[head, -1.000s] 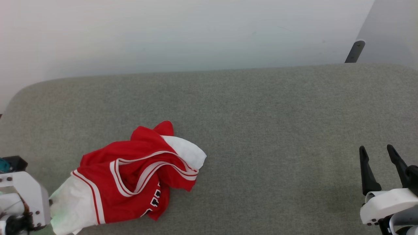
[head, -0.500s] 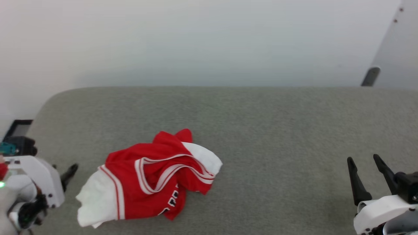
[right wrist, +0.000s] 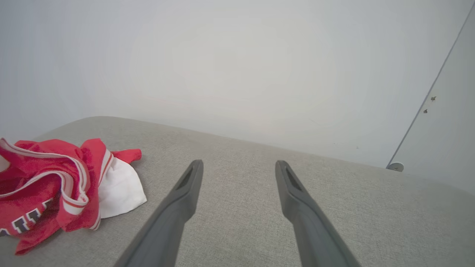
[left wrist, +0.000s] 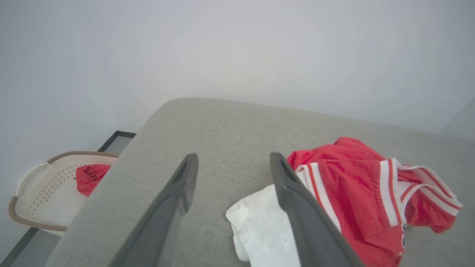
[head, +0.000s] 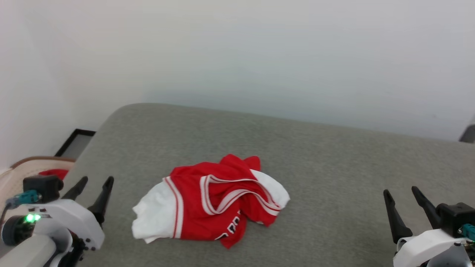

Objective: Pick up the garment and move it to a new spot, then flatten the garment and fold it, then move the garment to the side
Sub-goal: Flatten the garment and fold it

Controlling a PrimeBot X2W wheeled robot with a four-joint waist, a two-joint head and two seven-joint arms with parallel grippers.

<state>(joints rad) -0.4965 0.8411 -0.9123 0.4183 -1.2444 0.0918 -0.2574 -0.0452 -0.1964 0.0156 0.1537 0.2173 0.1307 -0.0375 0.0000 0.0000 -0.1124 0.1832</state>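
Standing apart and empty, the fingers of the left gripper (head: 97,180) hover just left of the crumpled red short-sleeved jersey with white sleeves (head: 211,202), which lies bunched on the grey fabric-covered couch (head: 334,163). The right gripper (head: 400,190), fingers likewise apart, is well away. Judging by the crumple, flattening, folding and setting aside all remain.

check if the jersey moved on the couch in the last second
No. The garment keeps its folds and its gap to the grey cushion's rounded left corner; the whole head view shifted, so the camera turned.
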